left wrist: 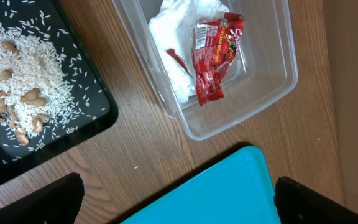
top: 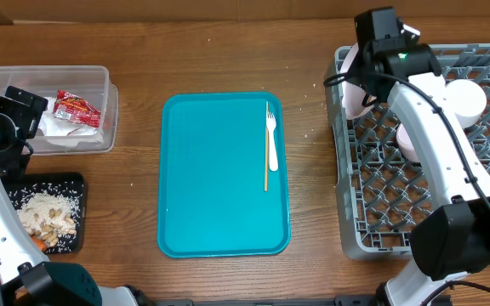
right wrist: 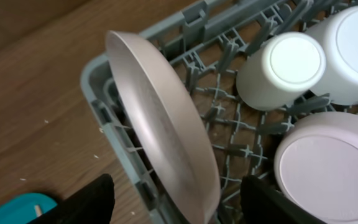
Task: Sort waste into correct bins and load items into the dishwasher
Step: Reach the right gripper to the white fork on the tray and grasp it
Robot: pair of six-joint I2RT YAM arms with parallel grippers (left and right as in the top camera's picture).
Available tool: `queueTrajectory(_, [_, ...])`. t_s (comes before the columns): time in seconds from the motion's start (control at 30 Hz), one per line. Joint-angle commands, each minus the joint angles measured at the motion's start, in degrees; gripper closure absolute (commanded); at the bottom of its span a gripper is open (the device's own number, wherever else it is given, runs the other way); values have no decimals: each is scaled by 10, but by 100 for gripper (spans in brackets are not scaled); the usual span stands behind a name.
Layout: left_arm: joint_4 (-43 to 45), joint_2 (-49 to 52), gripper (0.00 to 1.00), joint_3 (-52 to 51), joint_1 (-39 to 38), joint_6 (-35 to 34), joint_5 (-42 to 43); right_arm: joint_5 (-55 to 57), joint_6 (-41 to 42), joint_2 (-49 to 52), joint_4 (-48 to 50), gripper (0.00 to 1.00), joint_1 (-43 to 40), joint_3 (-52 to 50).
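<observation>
Nearest me on the left, the flat black tray (top: 80, 191) holds the rice scraps (top: 45, 212), with a bit of orange at its near edge that I take for the carrot (top: 39, 244). In the middle of the worktop (top: 134, 187) lies the teal serving tray (top: 219, 170), bare except for the white fork (top: 271, 140) and a thin wooden stick (top: 266, 166) beside it, both close to the tray's right edge. The fork's long axis runs near to far, tines at the far end.

On the right the grey dish rack (top: 356, 229) carries an upturned cup (right wrist: 281, 68), two upturned bowls (right wrist: 347, 50) (right wrist: 328, 168) and the plate (right wrist: 160, 124) standing on edge in the far left corner. The right pincer (right wrist: 179, 199) hangs there, fingers spread with the plate's rim between them; I can't see them pressing on it.

Far left, the clear tub (top: 109, 102) has the napkins (left wrist: 179, 25) and the red wrapper (left wrist: 213, 56) inside. The left pincer (left wrist: 178, 202) is spread wide and empty above the worktop beside it.

The fork looks like the last piece to load. It lies left of and nearer than the right pincer, which I judge the closer of the two; closing across the handle means closing left to right.
</observation>
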Motion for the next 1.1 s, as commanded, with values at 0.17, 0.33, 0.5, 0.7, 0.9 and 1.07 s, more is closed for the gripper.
queueTrajectory(0.17, [1, -3, 0, 5, -1, 13, 2, -303, -129, -40, 14, 32, 3, 79])
queueTrajectory(0.33, [1, -3, 0, 5, -1, 13, 2, -429, -216, -27, 20, 33, 42, 66])
queueTrajectory(0.5, [1, -3, 0, 5, -5, 13, 2, -367, -219, 7, 25, 36, 110, 33])
queueTrajectory(0.7, [1, -3, 0, 5, -5, 13, 2, -352, -219, 89, 21, 45, 155, 14])
queueTrajectory(0.9, [0, -3, 0, 5, -5, 13, 2, -351, -192, 175, 4, 51, 167, 14])
queueTrajectory(1.07, [1, -3, 0, 5, -5, 13, 1, -352, -188, 197, -11, 51, 167, 10])
